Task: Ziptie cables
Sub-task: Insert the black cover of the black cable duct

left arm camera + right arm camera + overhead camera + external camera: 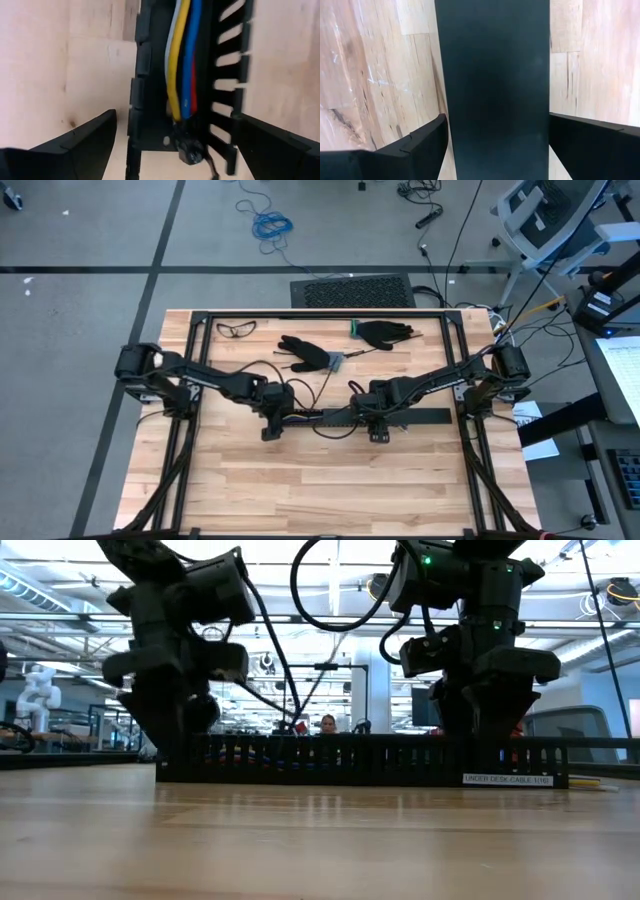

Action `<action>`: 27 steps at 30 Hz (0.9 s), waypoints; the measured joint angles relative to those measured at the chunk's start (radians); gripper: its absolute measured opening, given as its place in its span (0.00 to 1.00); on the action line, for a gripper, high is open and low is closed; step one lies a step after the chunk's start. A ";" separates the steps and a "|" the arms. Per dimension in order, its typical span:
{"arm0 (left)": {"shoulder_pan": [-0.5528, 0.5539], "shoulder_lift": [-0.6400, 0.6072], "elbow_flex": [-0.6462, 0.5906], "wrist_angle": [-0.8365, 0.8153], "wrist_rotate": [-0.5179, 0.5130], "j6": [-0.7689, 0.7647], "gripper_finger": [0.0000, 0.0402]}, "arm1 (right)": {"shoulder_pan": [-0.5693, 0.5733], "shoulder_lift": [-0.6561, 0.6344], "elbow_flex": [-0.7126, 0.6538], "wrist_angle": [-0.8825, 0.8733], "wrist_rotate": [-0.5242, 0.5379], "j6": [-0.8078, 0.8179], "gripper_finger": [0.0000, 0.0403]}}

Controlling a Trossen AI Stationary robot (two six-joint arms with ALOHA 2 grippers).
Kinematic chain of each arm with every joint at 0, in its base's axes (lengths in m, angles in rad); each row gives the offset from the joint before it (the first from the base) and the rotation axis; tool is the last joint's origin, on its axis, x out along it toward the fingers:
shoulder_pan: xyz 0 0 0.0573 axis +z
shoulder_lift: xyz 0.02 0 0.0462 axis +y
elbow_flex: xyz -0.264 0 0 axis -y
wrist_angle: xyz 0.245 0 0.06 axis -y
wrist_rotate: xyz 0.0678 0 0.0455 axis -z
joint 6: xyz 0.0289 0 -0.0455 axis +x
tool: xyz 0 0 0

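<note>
Both arms are down over the black slotted strip in the middle of the worktop, and nothing is gripped on either side. The left gripper hangs at the strip's left end, fingers spread wide, one either side of the channel, with no contact that I can make out. Right there in the channel lie the cables: yellow, blue, red and a pale one, running side by side along the strip's length and meeting in a dark lump at the end nearest the camera. They look loose, with no tie around them that I can see.

Over to the right gripper, set over a plain, closed stretch of the strip farther right. Its fingers are wide too, straddling the black surface without closing on it.

At the far side of the worktop lie two black gloves and a pair of safety glasses, well clear of the action.

So where does the job stand? By my reading, early. The wires are laid in the tray, which counts as preparation. No ziptie shows in either gripper, and I can't pick one out anywhere on the worktop. Fetching a tie, looping the bundle and cinching it all appear to remain.
</note>
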 joint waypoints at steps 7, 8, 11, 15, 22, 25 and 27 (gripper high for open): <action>0.000 0.048 0.003 0.008 -0.033 -0.018 0.94 | 0.000 0.000 0.000 -0.010 0.000 0.000 0.77; -0.002 0.048 0.003 0.007 -0.047 -0.017 0.94 | 0.000 0.000 0.000 -0.009 0.000 0.000 0.77; 0.000 0.037 0.003 -0.018 -0.085 -0.023 0.94 | 0.000 0.000 0.000 -0.009 0.000 0.000 0.77; 0.003 0.031 0.004 -0.087 -0.120 -0.027 0.94 | 0.000 0.000 0.000 -0.009 0.000 -0.005 0.77; 0.005 0.030 0.001 -0.088 -0.121 0.012 0.94 | 0.000 0.000 0.000 -0.009 0.000 -0.010 0.77; 0.005 0.033 0.001 -0.080 -0.120 0.033 0.94 | 0.000 0.000 0.000 -0.009 0.000 -0.009 0.77; 0.005 0.035 0.000 -0.066 -0.117 0.062 0.94 | 0.000 0.000 0.000 -0.009 0.000 -0.009 0.77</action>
